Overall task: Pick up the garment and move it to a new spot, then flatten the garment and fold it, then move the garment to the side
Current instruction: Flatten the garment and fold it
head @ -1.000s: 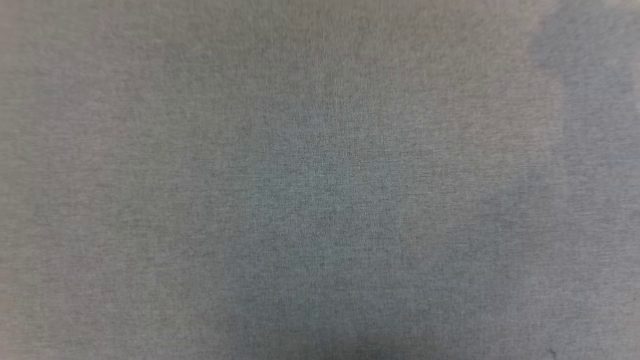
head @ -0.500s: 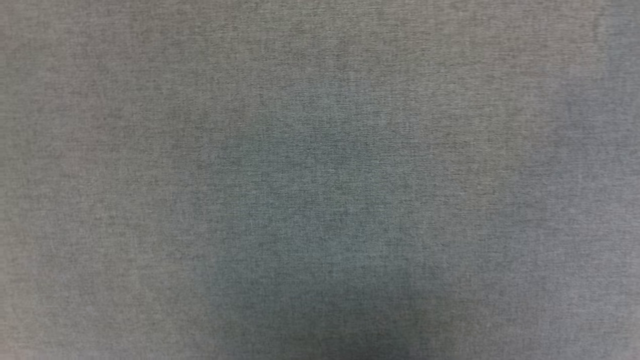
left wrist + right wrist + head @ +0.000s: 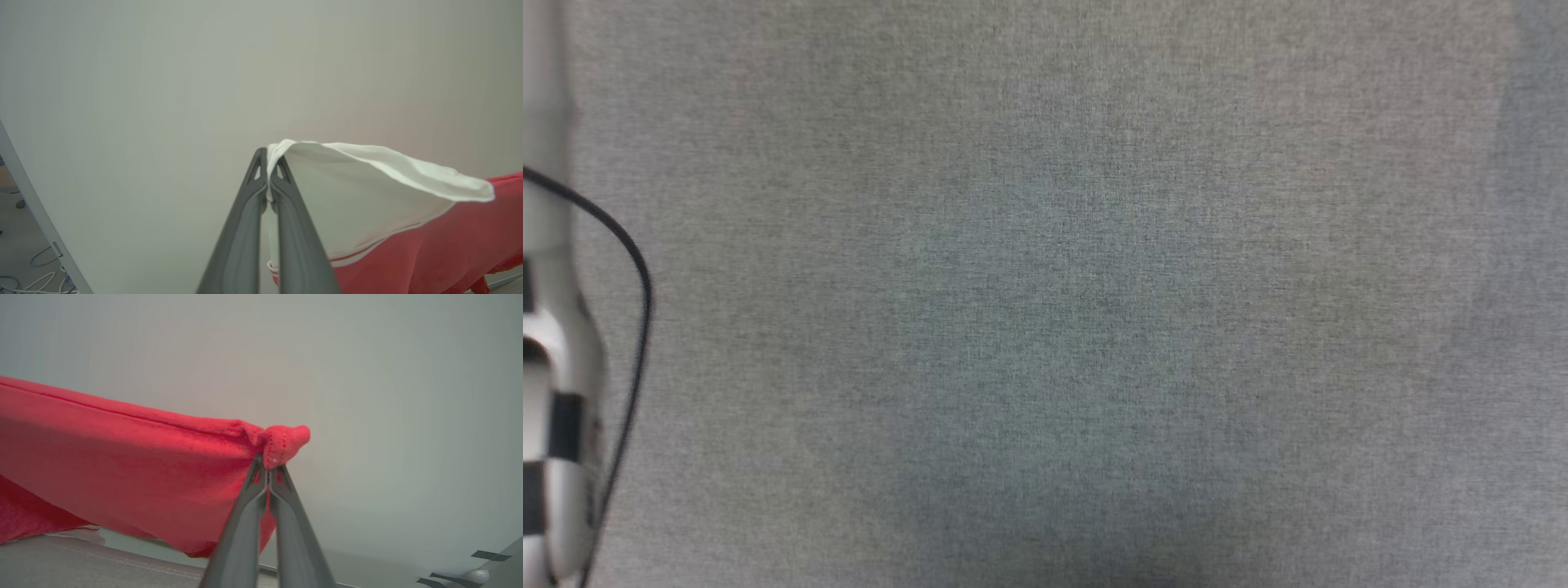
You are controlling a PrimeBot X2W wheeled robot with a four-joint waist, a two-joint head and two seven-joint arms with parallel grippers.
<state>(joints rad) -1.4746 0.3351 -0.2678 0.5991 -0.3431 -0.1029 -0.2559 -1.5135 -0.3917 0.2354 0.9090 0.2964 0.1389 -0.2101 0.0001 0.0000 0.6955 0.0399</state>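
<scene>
Left gripper [image 3: 268,165] clamped on garment [image 3: 408,228] white sleeve; right gripper [image 3: 268,467] clamped on red hem corner.

A wide stretch of the grey cloth surface [image 3: 1045,294] is seen lying open in the head view — a pale forearm [image 3: 556,367] and its black cable [image 3: 637,269] are set along that view's left edge. The garment [image 3: 408,228] is stretched from the left gripper [image 3: 267,163] to the right gripper [image 3: 267,461], so the way between them is blocked.
</scene>
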